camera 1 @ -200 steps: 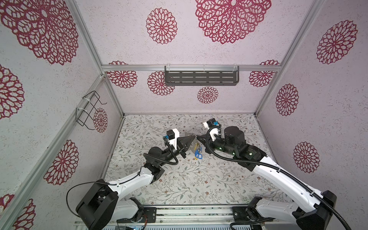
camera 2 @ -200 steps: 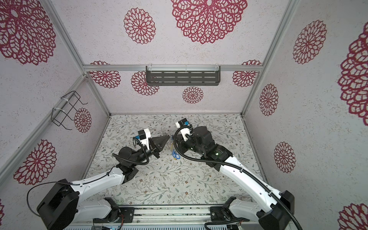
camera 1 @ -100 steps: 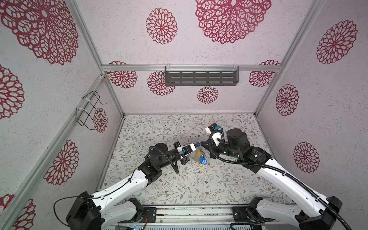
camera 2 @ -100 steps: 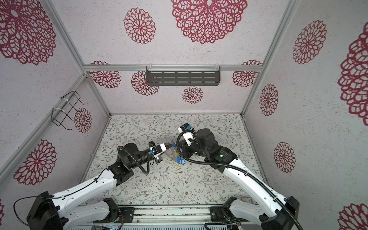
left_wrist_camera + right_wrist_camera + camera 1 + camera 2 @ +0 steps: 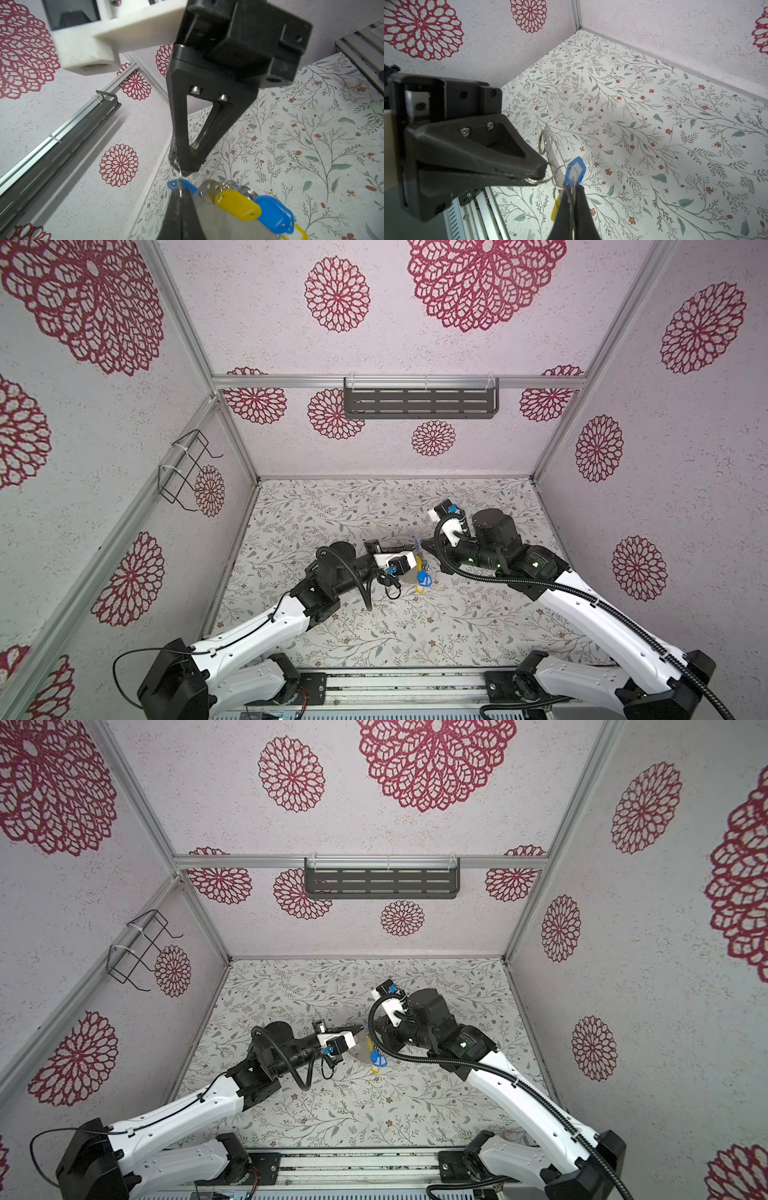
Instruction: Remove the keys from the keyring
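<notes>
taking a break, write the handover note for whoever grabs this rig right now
Grippers: left gripper shut, pinching the thin silver loop beside a blue key. The right gripper is shut on the same loop, tip to tip with the left.
Things: the keys, blue and yellow, hang bunched with the keyring, held in the air above the table between the arms.
Done: no key lies loose on the table.
Left: seemingly every key remains to come off.
</notes>
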`<state>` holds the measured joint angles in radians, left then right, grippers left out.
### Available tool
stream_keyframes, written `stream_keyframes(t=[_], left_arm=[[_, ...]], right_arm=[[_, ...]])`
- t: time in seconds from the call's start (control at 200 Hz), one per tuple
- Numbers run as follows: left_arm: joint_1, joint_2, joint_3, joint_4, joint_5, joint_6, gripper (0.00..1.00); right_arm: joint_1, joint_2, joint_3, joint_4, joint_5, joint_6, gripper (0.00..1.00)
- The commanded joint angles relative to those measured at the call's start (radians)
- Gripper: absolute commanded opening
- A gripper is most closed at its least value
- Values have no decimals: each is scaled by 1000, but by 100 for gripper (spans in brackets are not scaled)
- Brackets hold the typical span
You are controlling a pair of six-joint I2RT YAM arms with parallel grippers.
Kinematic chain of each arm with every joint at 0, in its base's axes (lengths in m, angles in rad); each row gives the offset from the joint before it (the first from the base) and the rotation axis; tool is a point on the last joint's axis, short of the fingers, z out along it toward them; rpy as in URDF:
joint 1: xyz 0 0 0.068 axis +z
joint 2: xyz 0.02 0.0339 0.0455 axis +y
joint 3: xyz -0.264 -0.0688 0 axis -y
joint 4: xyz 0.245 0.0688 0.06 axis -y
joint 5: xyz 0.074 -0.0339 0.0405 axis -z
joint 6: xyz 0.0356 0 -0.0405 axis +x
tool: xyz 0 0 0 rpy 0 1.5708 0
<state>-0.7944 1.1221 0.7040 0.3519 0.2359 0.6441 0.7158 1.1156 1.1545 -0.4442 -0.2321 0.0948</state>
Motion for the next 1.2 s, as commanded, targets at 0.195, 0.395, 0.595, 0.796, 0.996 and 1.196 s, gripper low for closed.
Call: stream_keyframes(t=[0.195,0.395,0.595,0.796,0.996,1.196], left_arm=[[-2,40,6,-111,-29,10,0],[7,59,9,-113,-31,7,0],[18,84,19,-125,-29,8,0],[26,121,69,-186,-27,-7,0],[26,145,119,-226,19,-30,0],[47,128,148,-235,126,-125,0]], right_arm=[[-36,-57,107,61,110,6,0],[2,-60,123,50,122,-9,0],[17,-66,135,47,122,-14,0],[43,-58,155,36,121,-13,0],[74,-25,184,23,152,-12,0],[76,-22,195,16,260,-4,0]])
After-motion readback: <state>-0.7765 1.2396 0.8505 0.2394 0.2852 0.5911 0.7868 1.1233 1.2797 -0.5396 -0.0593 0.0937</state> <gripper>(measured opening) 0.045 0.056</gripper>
